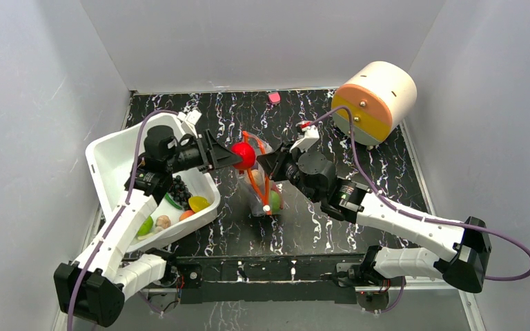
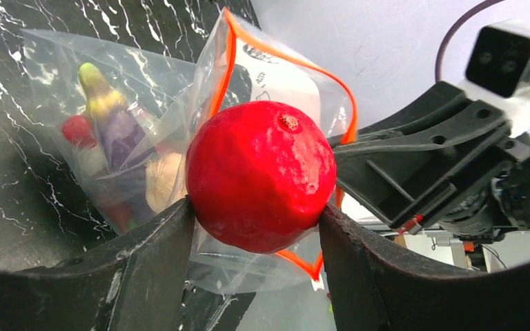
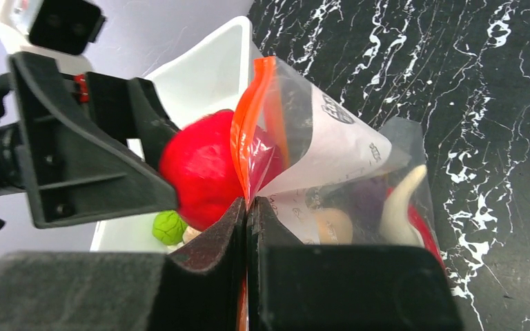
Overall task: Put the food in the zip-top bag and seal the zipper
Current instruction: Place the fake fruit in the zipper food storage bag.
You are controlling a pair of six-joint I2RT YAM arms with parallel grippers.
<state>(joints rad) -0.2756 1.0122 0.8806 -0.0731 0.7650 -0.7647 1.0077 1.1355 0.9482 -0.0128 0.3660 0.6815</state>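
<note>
The red apple (image 2: 261, 176) is pinched between the fingers of my left gripper (image 2: 257, 221), held in the air right at the mouth of the zip-top bag (image 2: 145, 83). My right gripper (image 3: 247, 207) is shut on the bag's orange-red zipper (image 3: 248, 131) edge and holds the mouth up and open. Inside the bag lie a purple eggplant (image 2: 114, 124), a red piece (image 2: 77, 129) and a beige piece (image 3: 332, 225). From above, the apple (image 1: 243, 156) sits between the two grippers, over the bag (image 1: 263, 193).
A white tub (image 1: 110, 155) stands at the left with black grapes (image 1: 179, 187), a yellow piece (image 1: 198, 203) and green fruit (image 1: 145, 225) in it. An orange and cream drum (image 1: 375, 101) is at the back right. A small pink thing (image 1: 274, 97) lies by the back wall.
</note>
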